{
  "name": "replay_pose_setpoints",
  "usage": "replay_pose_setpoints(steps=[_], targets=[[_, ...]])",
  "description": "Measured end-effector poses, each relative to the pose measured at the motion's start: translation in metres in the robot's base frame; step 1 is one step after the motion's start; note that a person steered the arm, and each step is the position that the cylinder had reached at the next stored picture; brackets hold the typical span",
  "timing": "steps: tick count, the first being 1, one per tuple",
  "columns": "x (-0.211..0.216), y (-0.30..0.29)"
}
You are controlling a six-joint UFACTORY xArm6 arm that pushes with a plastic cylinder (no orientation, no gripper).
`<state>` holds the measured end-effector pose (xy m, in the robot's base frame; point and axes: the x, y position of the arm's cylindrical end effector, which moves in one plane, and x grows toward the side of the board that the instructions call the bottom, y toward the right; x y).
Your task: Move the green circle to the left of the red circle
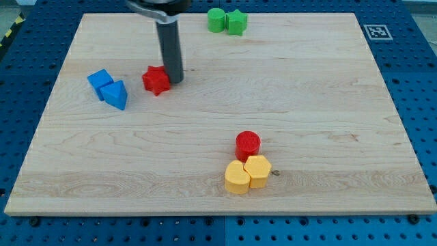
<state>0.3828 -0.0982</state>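
Note:
The green circle [216,20] sits near the view's top edge of the wooden board, touching a green block [236,22] on its right. The red circle [248,144] lies low and right of centre, touching two yellow blocks below it. My tip [174,80] rests on the board in the upper left part, right next to the right side of a red star-shaped block [156,80]. The tip is far from both the green circle and the red circle.
A blue cube [100,81] and a blue triangular block [117,94] sit together at the view's left. A yellow heart-like block [237,178] and a yellow hexagonal block [258,169] sit below the red circle. The board [328,102] lies on a blue pegboard table.

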Motion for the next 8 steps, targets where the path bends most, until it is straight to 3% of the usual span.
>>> replay_pose_setpoints(steps=[1, 2, 4, 5, 6, 7, 8], targets=[[0.001, -0.034], [-0.031, -0.056], [-0.186, -0.085], [-0.191, -0.072], [-0.192, -0.019], [-0.191, 0.077], [-0.191, 0.095]])
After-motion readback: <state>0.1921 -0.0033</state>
